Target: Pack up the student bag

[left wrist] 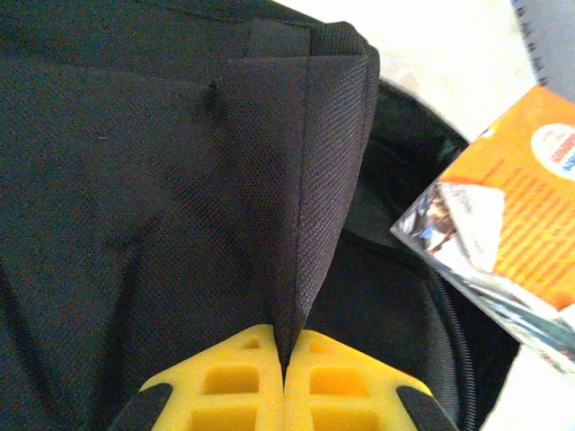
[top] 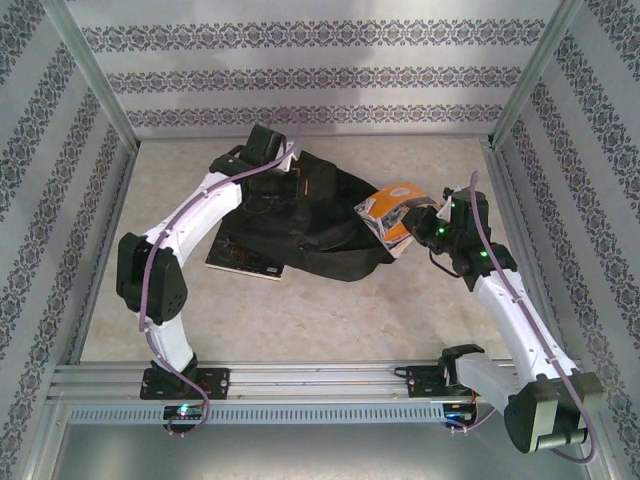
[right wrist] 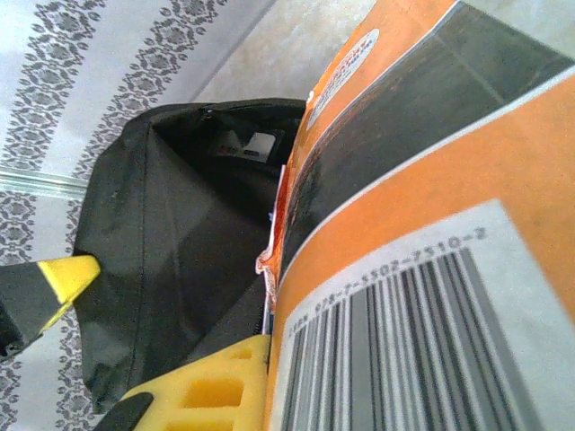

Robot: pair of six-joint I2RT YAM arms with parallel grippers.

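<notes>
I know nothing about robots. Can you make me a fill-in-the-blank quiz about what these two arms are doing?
The left gripper pinches a fold of the bag, which is ____ in colour.
The right gripper holds a book with a mostly ____ cover.
In the right wrist view, the book's cover carries a printed ____.
Missing words: black; orange; barcode.

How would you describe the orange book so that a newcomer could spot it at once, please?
Find the student bag, the big black backpack in the middle. At its right edge the right claw holds the book. It alone is orange and glossy, with a barcode on its cover.
</notes>
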